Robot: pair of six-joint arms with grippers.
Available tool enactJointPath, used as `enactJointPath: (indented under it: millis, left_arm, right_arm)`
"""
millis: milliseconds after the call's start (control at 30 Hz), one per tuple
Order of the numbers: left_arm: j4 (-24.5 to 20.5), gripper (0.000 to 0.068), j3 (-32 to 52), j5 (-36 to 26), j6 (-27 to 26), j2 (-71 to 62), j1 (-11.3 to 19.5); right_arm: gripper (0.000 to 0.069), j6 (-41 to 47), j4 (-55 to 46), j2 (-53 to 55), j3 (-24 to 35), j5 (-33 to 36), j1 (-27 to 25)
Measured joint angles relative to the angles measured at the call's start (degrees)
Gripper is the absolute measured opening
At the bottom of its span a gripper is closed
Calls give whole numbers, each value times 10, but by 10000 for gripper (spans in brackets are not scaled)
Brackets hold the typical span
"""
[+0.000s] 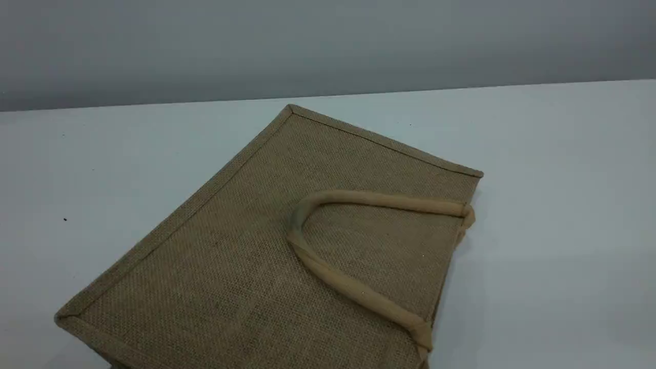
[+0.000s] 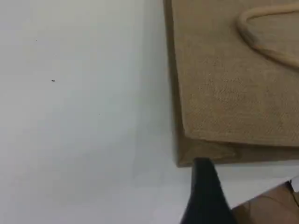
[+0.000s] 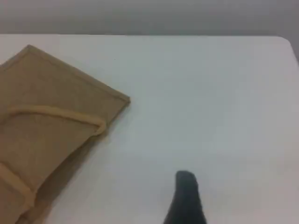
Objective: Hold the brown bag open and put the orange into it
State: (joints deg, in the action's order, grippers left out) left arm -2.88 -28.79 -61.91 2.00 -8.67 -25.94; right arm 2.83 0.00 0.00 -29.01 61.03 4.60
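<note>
The brown bag [image 1: 246,256] lies flat on the white table [image 1: 564,205], its mouth edge toward the right. One beige handle [image 1: 359,200] rests looped on its upper face. In the left wrist view a corner of the brown bag [image 2: 233,93] sits just beyond the black fingertip [image 2: 204,184] of my left gripper, with nothing against that fingertip. Over bare table to the right of the brown bag [image 3: 46,116], the right wrist view shows my right gripper's black fingertip [image 3: 186,196], also free of anything. The orange is out of view. Neither arm appears in the scene view.
A grey wall [image 1: 328,46] stands behind the table's far edge. In the left wrist view the table's edge runs across the bottom right corner, with a brown surface [image 2: 271,207] beyond it.
</note>
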Motion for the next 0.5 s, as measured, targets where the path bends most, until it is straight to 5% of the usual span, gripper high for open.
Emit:
enactJointPath:
  millis: [167,500]
  left_arm:
    - [1,414,0,0,0,0,27]
    - [1,414,0,0,0,1,201]
  right_arm:
    - [479,0,0,0,0,0,0]
    - [479,0,0,0,0,0,0]
